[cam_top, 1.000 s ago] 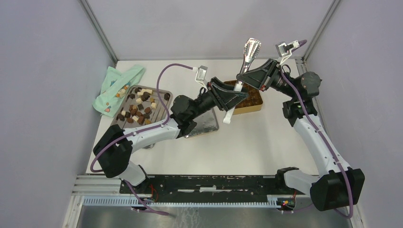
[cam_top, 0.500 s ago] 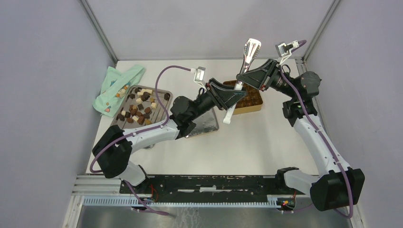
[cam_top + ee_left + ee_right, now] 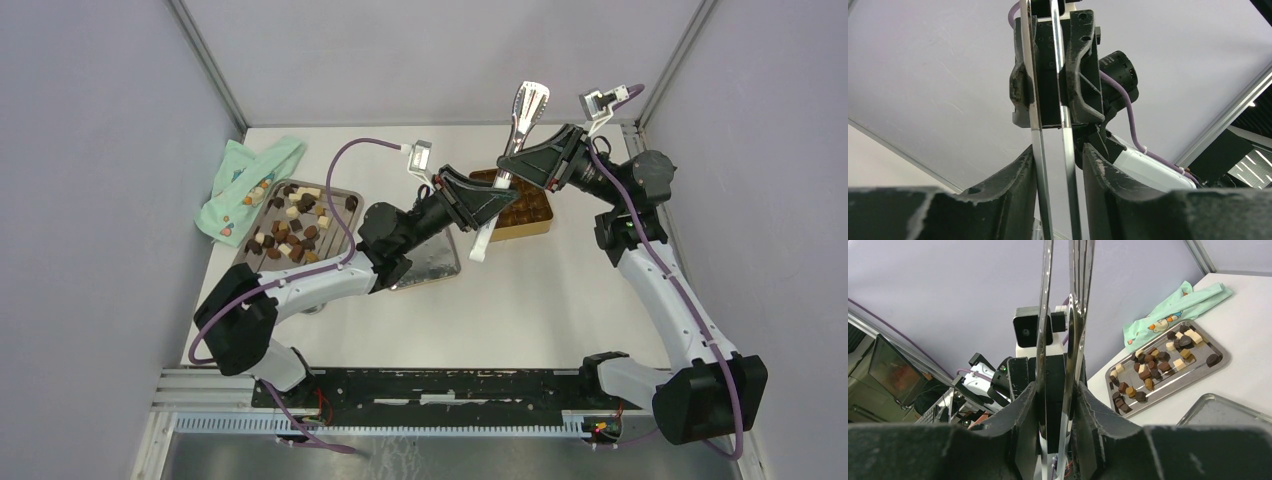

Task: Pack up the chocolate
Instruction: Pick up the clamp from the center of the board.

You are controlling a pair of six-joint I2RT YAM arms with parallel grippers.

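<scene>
The chocolate (image 3: pixel 292 226) lies in loose dark, brown and cream chunks on a steel tray (image 3: pixel 346 232) at the table's left, well apart from both arms. Above the gold tin (image 3: pixel 535 222) the two grippers meet on the tweezers (image 3: pixel 528 104), which stand tilted with their broad end up. The right gripper (image 3: pixel 508 166) is clamped on both blades. The left gripper (image 3: pixel 1055 155) brackets the blades lower down without clamping: one finger touches and a gap shows at the other.
</scene>
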